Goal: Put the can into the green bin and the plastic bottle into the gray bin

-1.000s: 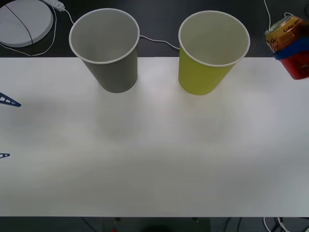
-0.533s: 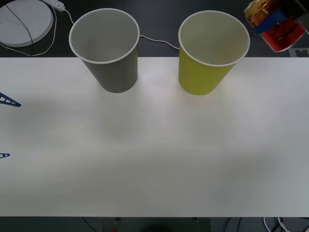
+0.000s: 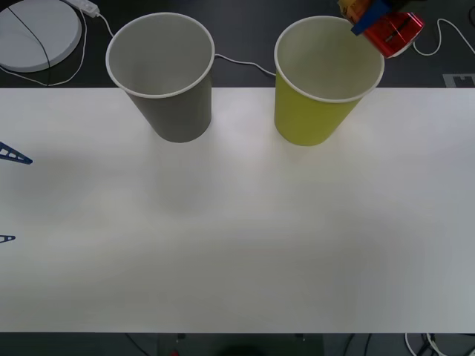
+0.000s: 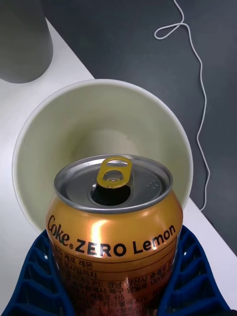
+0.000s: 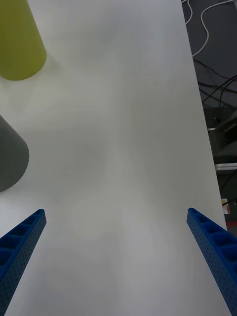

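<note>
- The right tool (image 4: 116,291) is clamped on the can (image 4: 114,232), one blue ribbed finger (image 4: 39,281) on each side of its body, so the silver top and gold-coloured pull tab face forward and clear of the grip.
- In the front view the can (image 3: 390,30) hangs in the air at the far right rim of the green bin (image 3: 312,111), tilted, touching nothing below. The right wrist view looks past the can's top straight into the bin's pale mouth (image 4: 69,123), which suggests the can is being lined up over the opening for a drop rather than a set-down.
- Holding it high makes sense: the bin is tall and its white rim has to be cleared before release.
- The gray bin (image 3: 171,104) stands to the left of the green one, apart from it, both at the far edge of the white table (image 3: 237,237); it waits for the bottle.
- The left tool (image 5: 118,261) hovers high over the left side of the table with its fingers spread wide and nothing between them, parked out of the way.
- A white cable (image 3: 241,63) trails behind the bins.
</note>
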